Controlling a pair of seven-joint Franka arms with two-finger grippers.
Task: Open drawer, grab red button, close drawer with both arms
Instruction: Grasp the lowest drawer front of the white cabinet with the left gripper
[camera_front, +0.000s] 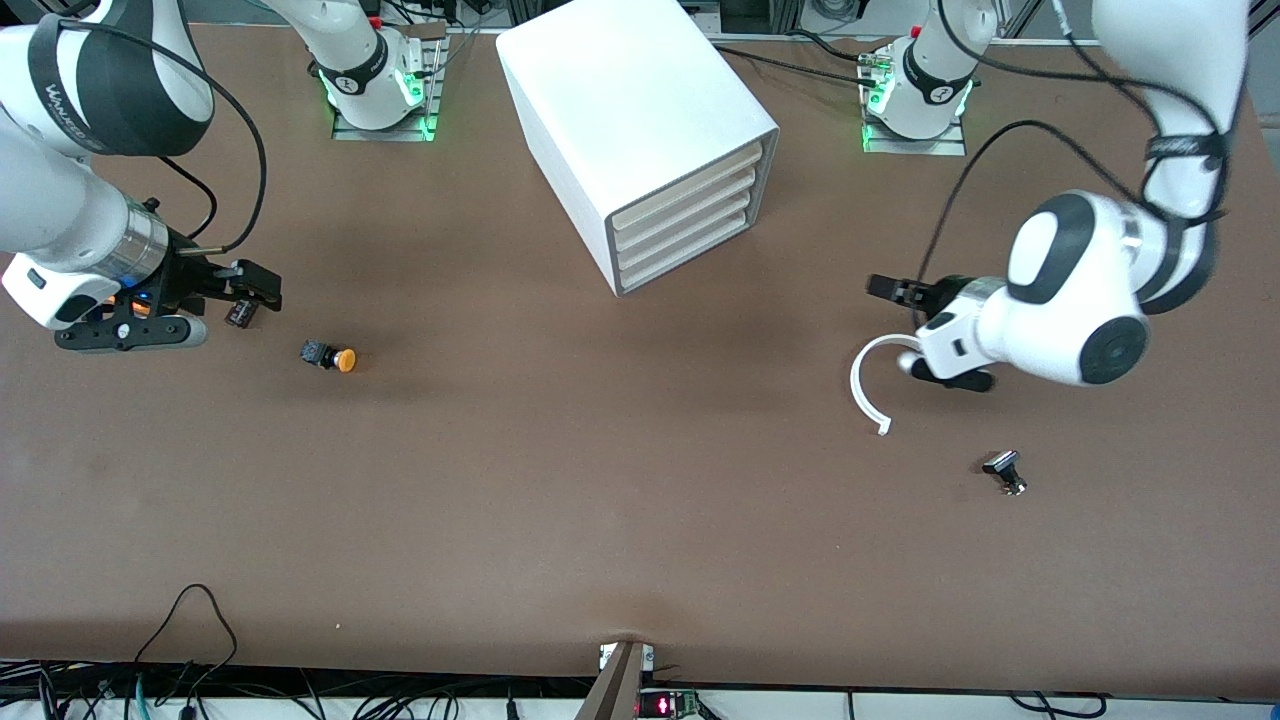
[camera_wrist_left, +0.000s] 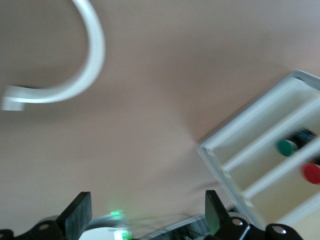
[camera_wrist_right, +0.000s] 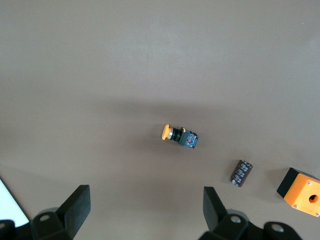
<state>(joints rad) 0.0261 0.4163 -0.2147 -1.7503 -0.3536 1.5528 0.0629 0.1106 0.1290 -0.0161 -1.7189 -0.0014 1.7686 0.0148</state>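
The white cabinet stands at the table's middle, near the robots' bases. All four cream drawers are closed, and the lowest drawer is shut. In the left wrist view a round red cap, the button, shows inside the cabinet front; I cannot tell in which drawer it lies. My left gripper is open and empty, well above the table between the cabinet and the left arm's end. My right gripper is open and empty over the table at the right arm's end.
An orange-capped button lies near the right gripper. A black cylinder and an orange box with a hole lie beside it. A white open ring lies by the left gripper. A small black part lies nearer the camera. A green cap also sits in the cabinet.
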